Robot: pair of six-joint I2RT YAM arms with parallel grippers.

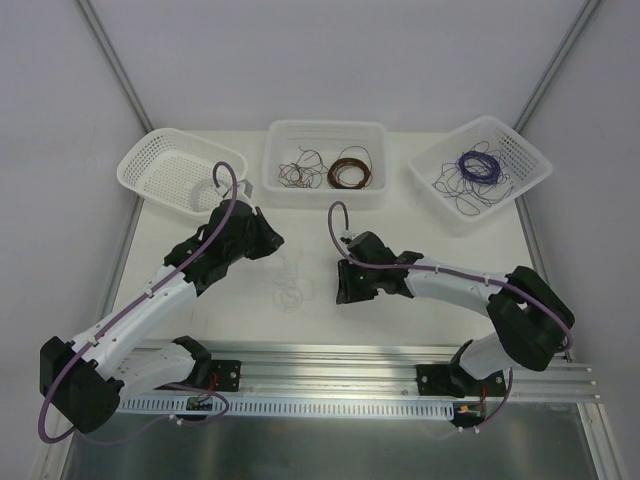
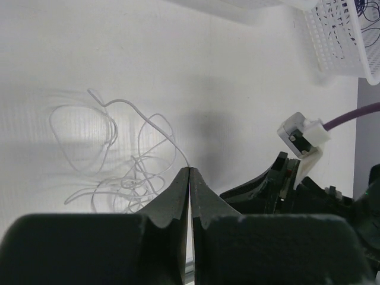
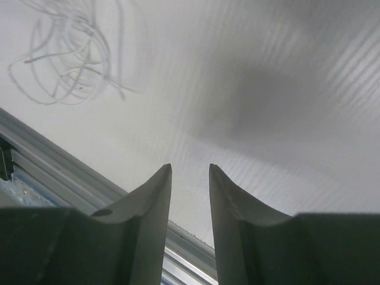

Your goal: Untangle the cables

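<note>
Left gripper [image 2: 189, 171]: fingers pressed together, one strand of the whitish cables [image 2: 119, 172] running into the seam at the tips, seemingly pinched. Right gripper [image 3: 190, 173]: fingers slightly parted, nothing between them, over the table [image 3: 285, 89]. The loose clump lies on the table between both grippers. Behind: brown strands in the middle bin [image 1: 325, 192], purple strands in the right basket [image 1: 525, 165].

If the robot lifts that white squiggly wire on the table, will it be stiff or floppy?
Probably floppy: the white wire lies in loose, thin loops on the table. It likely weighs almost nothing, being hair-fine. Lifted by the strand at the shut left gripper, the loops would probably drag along together, since they cross.
</note>
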